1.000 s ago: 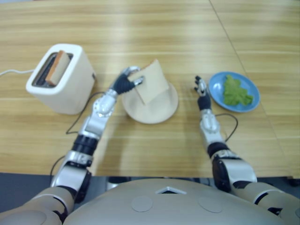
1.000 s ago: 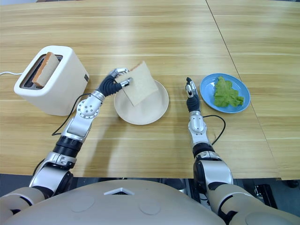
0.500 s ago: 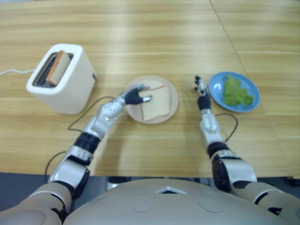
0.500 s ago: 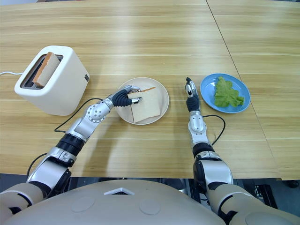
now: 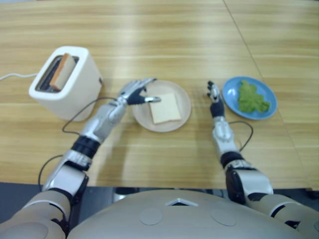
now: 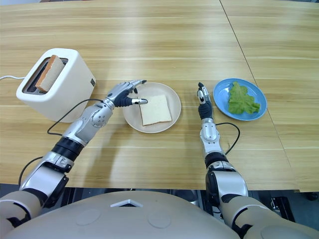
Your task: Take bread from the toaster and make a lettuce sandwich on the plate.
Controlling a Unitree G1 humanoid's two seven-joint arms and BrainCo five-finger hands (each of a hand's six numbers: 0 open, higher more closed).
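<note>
Mid tabletop (image 6: 149,45): beige plate (image 6: 132,117); on it one bread slice (image 6: 155,109), flat, toward plate's right half; left hand (image 6: 121,94) over plate's left rim, fingers spread apart, nothing held, one fingertip at slice's left edge, contact unclear; right hand (image 6: 202,97) just right of plate, edge-up, fingers straight, not curled, empty; blue plate (image 6: 222,107) further right of plate, just beyond right hand, lettuce (image 6: 241,99) on it; toaster (image 6: 57,94) well left of plate, second bread slice (image 6: 50,73) upright in its slot; white cord (image 6: 6,78) off toaster's left side.
</note>
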